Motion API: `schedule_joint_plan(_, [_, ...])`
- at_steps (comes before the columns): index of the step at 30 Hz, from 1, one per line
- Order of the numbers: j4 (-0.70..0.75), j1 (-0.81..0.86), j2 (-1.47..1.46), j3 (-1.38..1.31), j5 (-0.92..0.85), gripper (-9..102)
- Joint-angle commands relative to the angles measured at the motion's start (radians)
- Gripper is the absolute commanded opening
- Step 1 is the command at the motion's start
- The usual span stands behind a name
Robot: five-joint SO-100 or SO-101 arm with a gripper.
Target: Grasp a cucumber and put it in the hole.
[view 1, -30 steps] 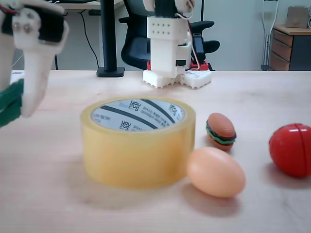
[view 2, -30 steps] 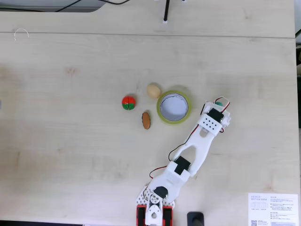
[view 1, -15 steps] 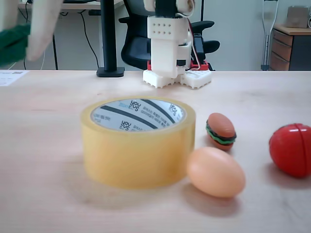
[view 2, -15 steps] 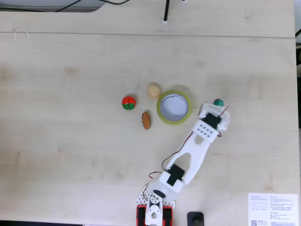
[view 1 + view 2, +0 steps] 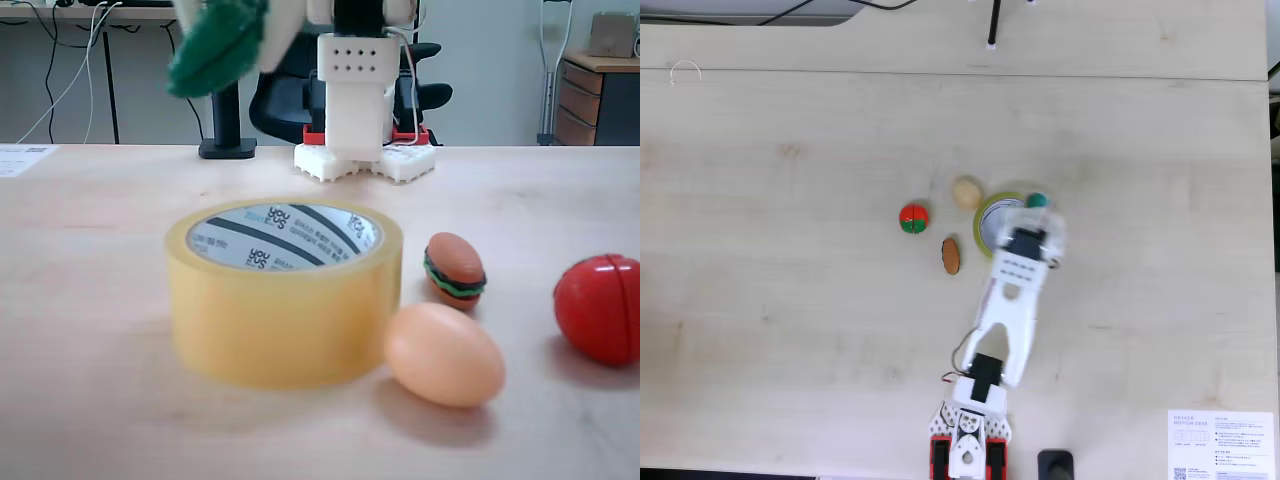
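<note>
Your arm (image 5: 1008, 300) has swung across in the last second — from well off to the side of the tape roll (image 5: 283, 290) to a spot over it, and it has climbed too. In the top-down fixed view the gripper (image 5: 1032, 212) now sits over the roll's rim, with the cucumber (image 5: 215, 45) clamped between its fingers and its green tip poking out beyond them. That puts you in the carry stage, nearly at release, though not yet centred.

From the low fixed view the cucumber hangs high above the roll and toward its left side, tilted. The hole (image 5: 285, 236) lies below the gripper, open and unobstructed. I'd judge you need a small shift toward the middle before lowering, or the toy may catch the rim and tip outside.

The egg (image 5: 444, 354) touches the roll's wall, well below the gripper. The toy burger (image 5: 455, 266) and red ball (image 5: 600, 307) sit further out on that same side — the opposite side is bare table (image 5: 790, 300), so retreat there.
</note>
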Motion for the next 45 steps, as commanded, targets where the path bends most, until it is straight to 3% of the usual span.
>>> schedule_joint_plan(1, [0.018,-0.071,0.092,-0.089,0.003,5])
schedule_joint_plan(39, [0.029,-0.103,0.034,-0.089,0.003,0])
schedule_joint_plan(42, [0.025,-0.103,0.026,-0.089,0.003,7])
schedule_joint_plan(44, [0.003,-0.103,0.017,-0.089,0.003,23])
schedule_joint_plan(45, [-0.006,-0.103,0.015,-0.089,0.003,26])
